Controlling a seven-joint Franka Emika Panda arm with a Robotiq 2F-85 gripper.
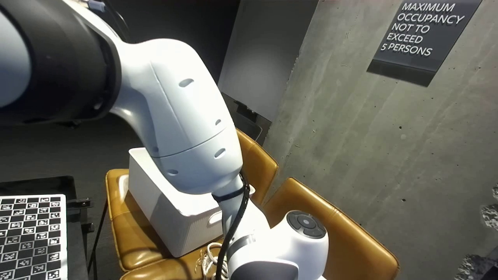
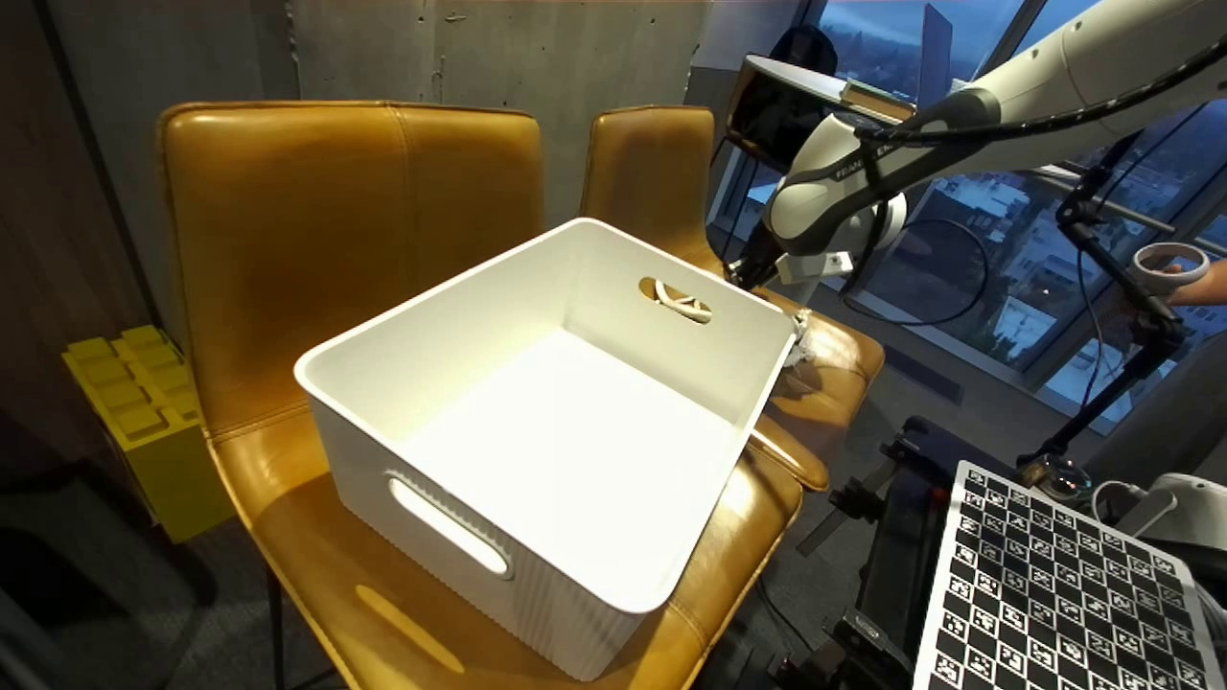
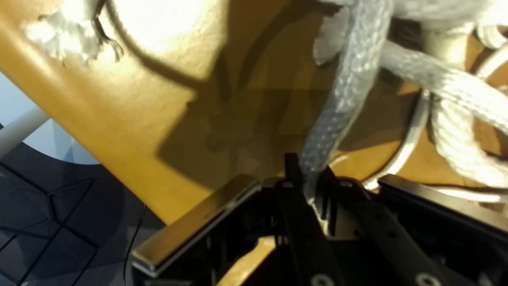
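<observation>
Rope (image 3: 345,91) looks soft, light and bendy to us, so we think one thick strand is a good place to pinch. We see the hand (image 3: 311,171) nearly closed, squeezing a grey strand, while more rope lies looped on the tan surface (image 3: 135,107) beside the white box (image 2: 556,613).

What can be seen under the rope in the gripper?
In the wrist view, the held rope crosses over another stretch of rope, with a tan chair seat below. Whatever they and the gripper cover cannot be seen.
</observation>
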